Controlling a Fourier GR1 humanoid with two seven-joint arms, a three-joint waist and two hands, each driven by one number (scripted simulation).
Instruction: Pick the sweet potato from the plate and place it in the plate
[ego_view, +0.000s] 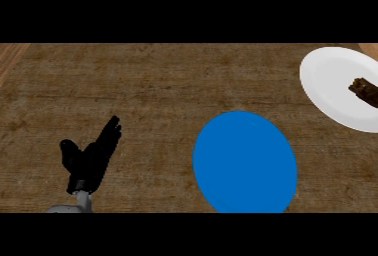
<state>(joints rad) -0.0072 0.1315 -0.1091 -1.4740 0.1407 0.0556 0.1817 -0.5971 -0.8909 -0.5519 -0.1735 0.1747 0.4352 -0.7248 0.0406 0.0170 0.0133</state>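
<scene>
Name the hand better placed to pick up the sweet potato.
Right, probably, though it's out of view: the sweet potato lies on the white plate at far right, while the left hand rests open at lower left.

My left hand (90, 161) rests open at the lower left.
Its fingers point straight up and away, thumb spread to the side, grey forearm entering from the bottom edge.

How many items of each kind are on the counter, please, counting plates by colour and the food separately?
White plate: 1
Blue plate: 1
Sweet potato: 1, lying on the white plate at the view's right edge
Total: 3
</scene>
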